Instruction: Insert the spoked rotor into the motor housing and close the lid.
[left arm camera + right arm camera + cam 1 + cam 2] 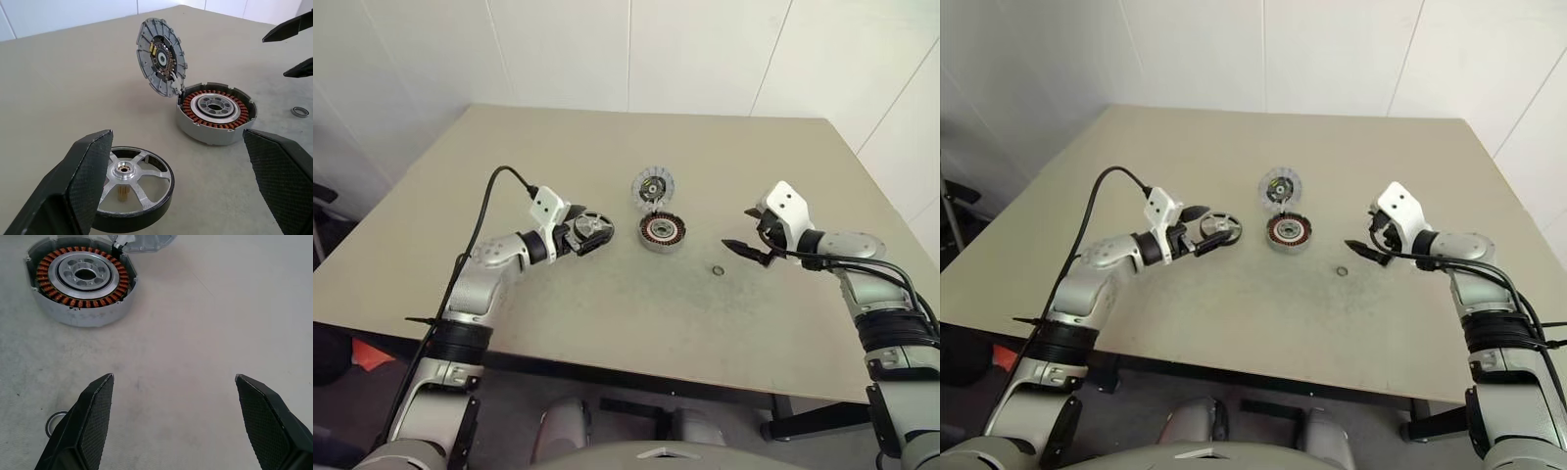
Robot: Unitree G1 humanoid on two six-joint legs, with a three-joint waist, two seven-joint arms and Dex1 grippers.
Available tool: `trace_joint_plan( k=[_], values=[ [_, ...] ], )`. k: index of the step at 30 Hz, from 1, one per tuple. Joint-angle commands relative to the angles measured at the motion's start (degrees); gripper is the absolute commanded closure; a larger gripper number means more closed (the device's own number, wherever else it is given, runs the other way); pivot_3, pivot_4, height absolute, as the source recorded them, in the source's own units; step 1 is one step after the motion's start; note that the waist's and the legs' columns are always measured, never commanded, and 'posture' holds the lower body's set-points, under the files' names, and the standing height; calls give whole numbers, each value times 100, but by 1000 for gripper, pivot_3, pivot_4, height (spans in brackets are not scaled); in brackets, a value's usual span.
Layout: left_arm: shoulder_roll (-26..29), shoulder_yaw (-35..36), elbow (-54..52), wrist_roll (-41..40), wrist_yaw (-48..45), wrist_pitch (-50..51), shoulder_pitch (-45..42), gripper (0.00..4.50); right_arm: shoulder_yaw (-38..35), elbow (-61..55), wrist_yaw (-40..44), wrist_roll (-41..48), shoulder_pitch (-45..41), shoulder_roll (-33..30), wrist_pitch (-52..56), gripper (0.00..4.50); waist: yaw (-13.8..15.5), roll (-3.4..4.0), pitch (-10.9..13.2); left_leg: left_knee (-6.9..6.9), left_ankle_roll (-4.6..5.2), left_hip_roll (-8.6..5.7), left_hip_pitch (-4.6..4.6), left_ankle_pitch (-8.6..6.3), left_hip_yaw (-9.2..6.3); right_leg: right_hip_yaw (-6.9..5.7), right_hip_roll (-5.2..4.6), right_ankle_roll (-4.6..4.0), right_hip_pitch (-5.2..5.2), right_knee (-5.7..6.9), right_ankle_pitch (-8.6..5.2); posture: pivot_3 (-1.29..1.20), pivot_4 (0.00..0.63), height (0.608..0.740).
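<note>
The spoked rotor (131, 183) lies flat on the table, a silver wheel with a dark rim. My left gripper (585, 233) is open and hovers right at it, with one finger (83, 181) covering part of the rim. Just beyond sits the motor housing (662, 231), its copper windings showing. The ribbed grey lid (653, 186) stands tilted up at the housing's far edge. My right gripper (749, 231) is open and empty, to the right of the housing and pointing toward it.
A small washer ring (718, 269) lies on the beige table (636, 313) between the housing and my right gripper. White walls stand behind the table, and its front edge is near my arms.
</note>
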Motion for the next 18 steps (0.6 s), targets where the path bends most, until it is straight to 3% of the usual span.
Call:
trace_joint_plan(
  k=[1,15,18],
  values=[
    [-4,83,-93,-53,-29,-146,-97,0,-223,-227,-7,139,-82,-79,3,23,0,0,0,0,0,0,0,0,0,0,0,0,0,1,0,0,0,740],
    [-43,86,4,-51,-73,-225,-107,0,-286,-283,-47,161,-36,-114,109,23,1,0,0,1,0,0,0,0,0,0,0,0,0,3,0,0,0,740],
    [-12,120,35,-72,-96,-210,-187,0,-233,-899,465,467,345,-270,581,23,20,0,0,1,0,0,0,0,-1,0,0,0,0,3,0,0,0,740]
  ],
)
